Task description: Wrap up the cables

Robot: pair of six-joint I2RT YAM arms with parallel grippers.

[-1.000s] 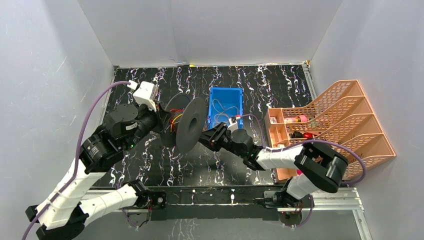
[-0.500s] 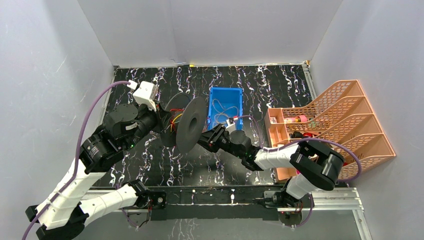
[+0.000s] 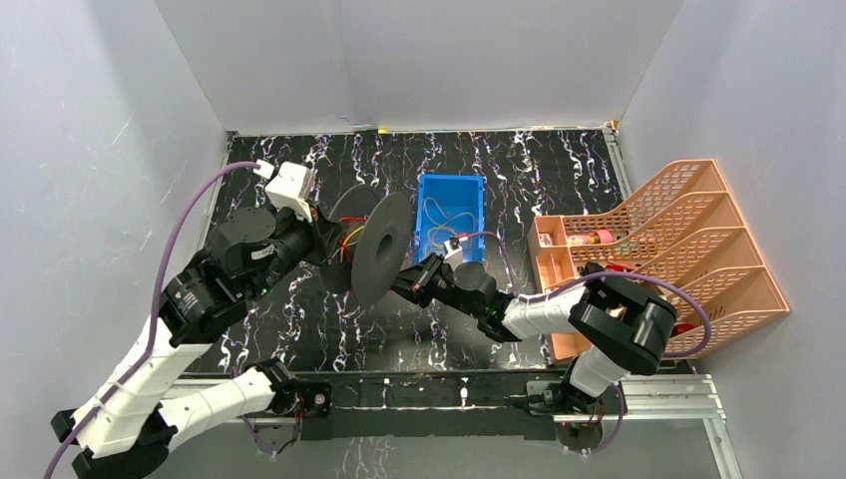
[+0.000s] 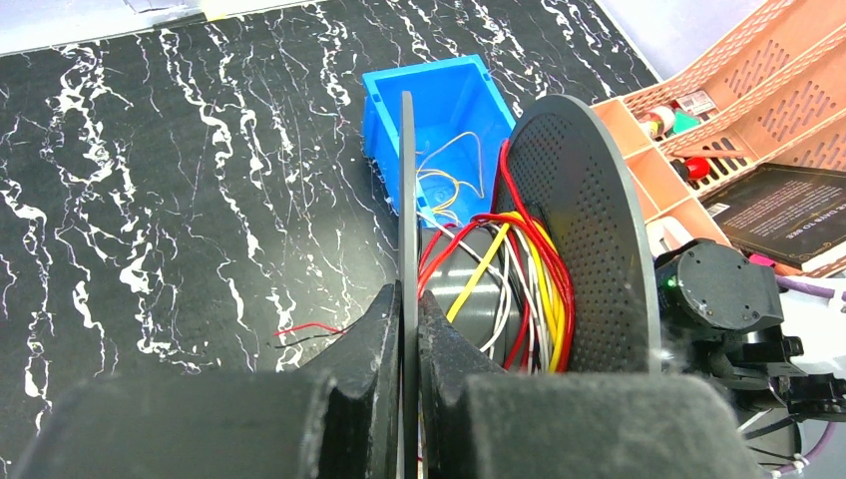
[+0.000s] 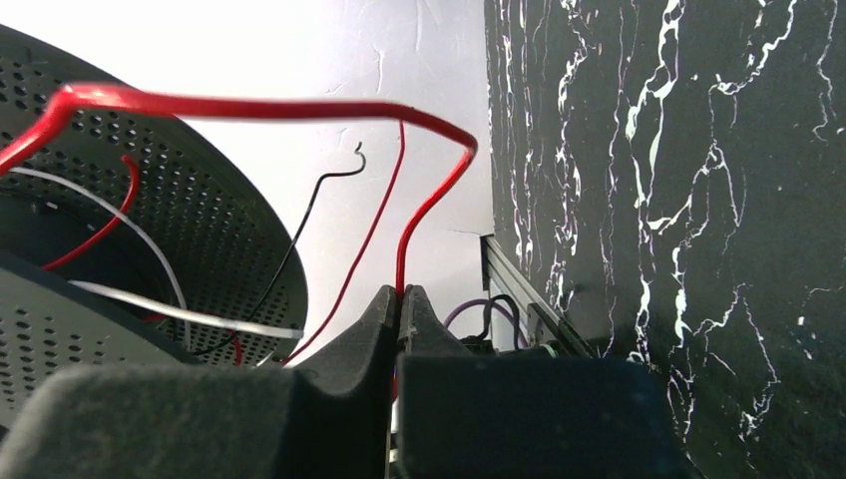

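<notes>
Right wrist view: right gripper [image 5: 399,296], lower centre, pinched on red cable [image 5: 249,106], which looks thin, limp and probably slippery. Best held close to spool [image 5: 229,249]. Its flange [image 4: 406,180] sits clamped in left gripper [image 4: 407,304].

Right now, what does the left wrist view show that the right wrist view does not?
Only left wrist: the left gripper clamped on the spool's near flange, a yellow cable, the blue bin, the peach organizer. Only right wrist: the right gripper pinching the red cable. Both: the perforated flange, red and white cables, the marbled table.
</notes>
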